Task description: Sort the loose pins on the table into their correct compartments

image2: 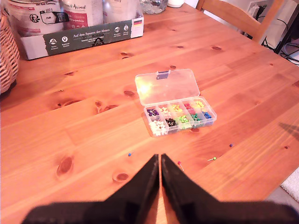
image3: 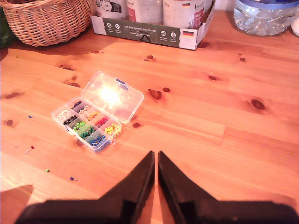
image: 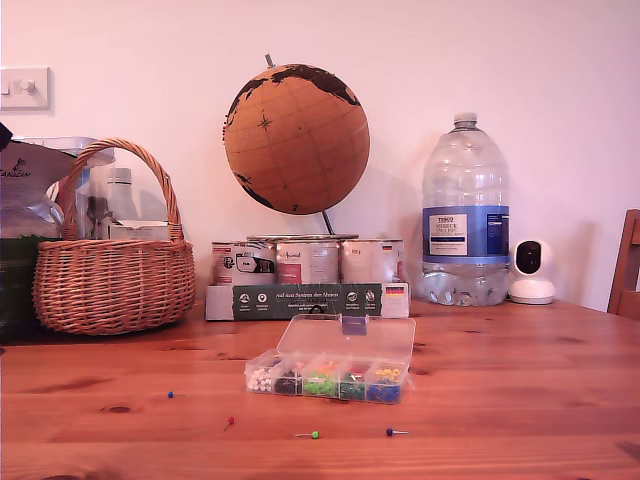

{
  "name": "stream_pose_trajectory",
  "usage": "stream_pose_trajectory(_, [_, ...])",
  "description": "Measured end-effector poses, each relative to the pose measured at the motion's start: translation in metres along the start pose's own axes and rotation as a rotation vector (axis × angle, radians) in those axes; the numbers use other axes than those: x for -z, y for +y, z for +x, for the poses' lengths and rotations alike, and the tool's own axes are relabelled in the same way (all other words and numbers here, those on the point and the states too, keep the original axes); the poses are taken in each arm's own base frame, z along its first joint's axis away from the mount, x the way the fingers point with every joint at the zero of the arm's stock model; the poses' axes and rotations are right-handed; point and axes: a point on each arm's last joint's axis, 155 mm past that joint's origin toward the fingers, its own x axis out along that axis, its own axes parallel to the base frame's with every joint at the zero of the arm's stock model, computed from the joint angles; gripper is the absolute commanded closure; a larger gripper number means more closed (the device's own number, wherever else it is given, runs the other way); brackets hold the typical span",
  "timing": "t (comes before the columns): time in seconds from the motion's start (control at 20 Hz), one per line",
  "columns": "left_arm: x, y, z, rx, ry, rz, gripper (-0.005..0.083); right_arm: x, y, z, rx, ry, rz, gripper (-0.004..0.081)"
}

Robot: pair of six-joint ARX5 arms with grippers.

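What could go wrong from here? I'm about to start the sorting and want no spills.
1. The pins, such as the red pin, lie flat on the table and are tiny, so my first gripper may slip off or flick one away.
2. The box is open and light; a nudge could shift it or mix colours.
3. The compartments are narrow, so a drop may land in a neighbouring colour.

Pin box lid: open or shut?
Open. The clear lid is tilted up, leaning back, and the pin box compartments are exposed.

Bare table point(image: 520, 400) around 4 loose pins point(image: 313, 434), open pin box point(image: 330, 372) behind, basket point(image: 113, 270) farther back
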Motion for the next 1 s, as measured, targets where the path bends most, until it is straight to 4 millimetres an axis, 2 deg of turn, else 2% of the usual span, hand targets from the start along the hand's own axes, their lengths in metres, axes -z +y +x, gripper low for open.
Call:
stream_pose_trajectory(0.05, [0.002, -0.002, 0.001, 0.014, 0.009, -0.003, 0.0797, 0.004, 0.006, 0.001, -0.035, 0.019, 0.007, 0.0783])
stream_pose_trajectory(0.1, [0.004, -0.002, 0.003, 0.019, 0.023, -0.008, 0.0797, 0.013, 0.021, 0.003, -0.115, 0.066, 0.025, 0.0783])
stream_pose_trajectory(0.15, [0.007, -0.002, 0.005, 0.023, 0.038, -0.014, 0.0797, 0.019, 0.026, 0.006, -0.137, 0.097, 0.028, 0.0783])
stream_pose_trajectory(0.4, [0.010, -0.002, 0.006, 0.024, 0.049, -0.018, 0.0797, 0.020, 0.027, 0.007, -0.144, 0.104, 0.028, 0.0783])
stream_pose_trajectory(0.6, [0.012, -0.007, 0.008, 0.052, 0.062, -0.023, 0.0797, 0.023, 0.041, 0.008, -0.220, 0.123, 0.022, 0.0783])
stream_pose_trajectory(0.75, [0.024, -0.014, 0.015, 0.109, 0.121, -0.015, 0.0797, 0.036, 0.055, 0.015, -0.302, 0.190, -0.010, 0.0783])
stream_pose_trajectory(0.9, [0.046, -0.024, 0.022, 0.192, 0.224, 0.044, 0.0797, 0.058, 0.068, 0.026, -0.379, 0.297, -0.037, 0.0783])
stream_pose_trajectory(1.0, [0.050, -0.027, 0.025, 0.230, 0.259, 0.067, 0.0797, 0.070, 0.076, 0.030, -0.449, 0.332, -0.184, 0.0783])
